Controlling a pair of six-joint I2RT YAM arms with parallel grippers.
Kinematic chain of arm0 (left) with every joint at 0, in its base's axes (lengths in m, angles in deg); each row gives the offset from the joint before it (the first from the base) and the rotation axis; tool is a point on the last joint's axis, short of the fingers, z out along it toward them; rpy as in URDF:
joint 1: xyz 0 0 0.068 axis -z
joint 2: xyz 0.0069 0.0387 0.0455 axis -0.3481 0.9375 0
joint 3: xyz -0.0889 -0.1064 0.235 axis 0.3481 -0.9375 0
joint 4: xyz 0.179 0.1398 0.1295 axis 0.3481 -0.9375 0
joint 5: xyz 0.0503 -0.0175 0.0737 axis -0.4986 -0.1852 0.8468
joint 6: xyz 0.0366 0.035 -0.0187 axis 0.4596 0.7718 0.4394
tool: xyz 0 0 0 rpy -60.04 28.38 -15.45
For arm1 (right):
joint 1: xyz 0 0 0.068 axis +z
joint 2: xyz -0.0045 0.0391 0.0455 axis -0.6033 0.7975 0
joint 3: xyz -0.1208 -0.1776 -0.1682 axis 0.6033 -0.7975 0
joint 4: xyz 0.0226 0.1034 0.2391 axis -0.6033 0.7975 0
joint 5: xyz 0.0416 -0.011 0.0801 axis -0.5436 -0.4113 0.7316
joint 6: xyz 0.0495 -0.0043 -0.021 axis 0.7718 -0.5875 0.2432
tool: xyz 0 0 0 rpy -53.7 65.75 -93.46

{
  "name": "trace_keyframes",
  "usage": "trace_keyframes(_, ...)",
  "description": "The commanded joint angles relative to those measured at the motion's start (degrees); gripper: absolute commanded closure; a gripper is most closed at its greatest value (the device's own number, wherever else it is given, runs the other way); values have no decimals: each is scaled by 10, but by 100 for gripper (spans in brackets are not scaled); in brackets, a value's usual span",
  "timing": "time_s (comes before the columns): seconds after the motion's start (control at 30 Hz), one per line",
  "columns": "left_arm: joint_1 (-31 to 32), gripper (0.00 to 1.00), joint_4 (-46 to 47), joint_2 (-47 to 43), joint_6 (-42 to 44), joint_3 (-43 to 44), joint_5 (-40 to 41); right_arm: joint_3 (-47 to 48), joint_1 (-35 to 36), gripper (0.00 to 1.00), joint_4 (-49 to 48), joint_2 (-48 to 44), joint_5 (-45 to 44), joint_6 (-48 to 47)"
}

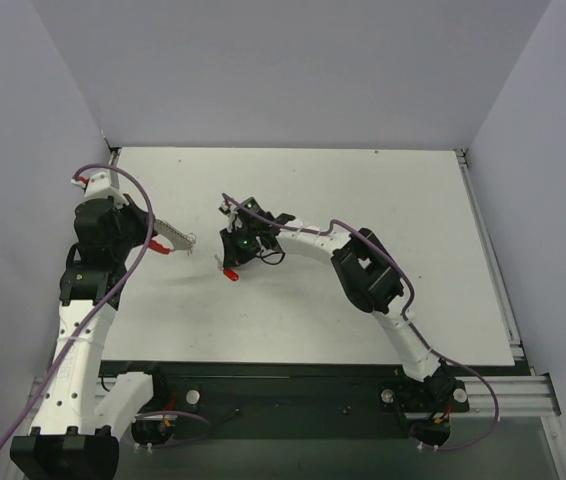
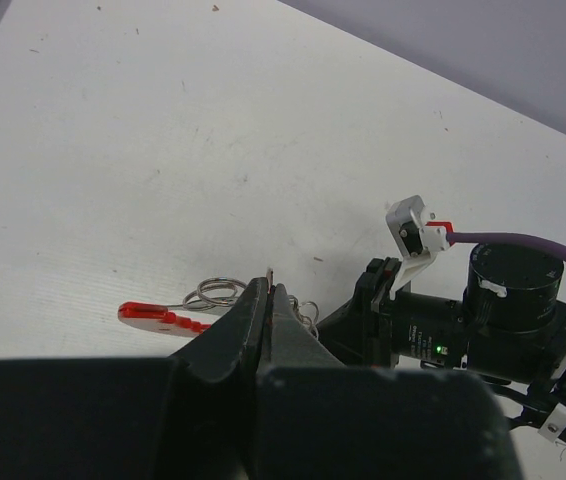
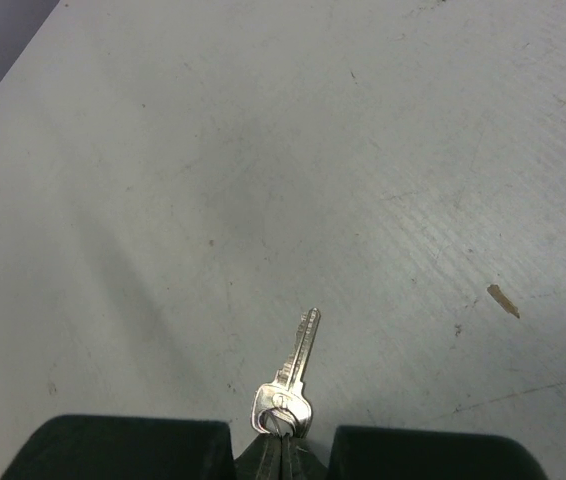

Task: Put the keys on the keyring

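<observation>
Near the middle of the bench [image 1: 383,200], a little toward its left edge, the right gripper [image 3: 283,442] had its fingers pressed together on the head of a single silver key [image 3: 298,365]. From the right wrist view the key's long axis ran straight out from the fingertips, blade leading, with the tip leaning slightly to the right. Pale bench surface lay beyond it, and I could not tell whether the blade touched the surface. Nothing stood in front of the tip. The only thing nearby on the bench was a small brown fleck [image 3: 503,300], off to the right of the blade and well apart from it.

Closer to the bench's left edge, at about the same depth, the left gripper [image 2: 268,292] was also pressed tight. Its tips appeared to pinch the keyring [image 2: 153,316], a thin red strip joined to loops of silver wire. The loops showed on both sides of the closed fingertips. The red strip lay crosswise to the fingers, its free end sticking out to the left in the left wrist view. It hung well above the bench.

Past the left fingertips and to their right sat the black wrist of the right arm [image 2: 433,330], with its purple cable [image 2: 533,245] trailing off. From above, the two grippers pointed toward each other, near but not touching.
</observation>
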Motion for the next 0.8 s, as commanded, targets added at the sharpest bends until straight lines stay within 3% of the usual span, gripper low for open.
trace_keyframes(0.0, -1, 100, 24, -16, 11, 22, 1, -14, -7, 100, -28, -13, 27, 14)
trace_keyframes(0.4, 0, 100, 48, -26, 7, 1, -31, -207, -48, 100, -126, -146, 50, 42)
trace_keyframes(0.77, 0, 100, 68, -32, 8, -20, -70, -380, -69, 100, -156, -294, 34, 28)
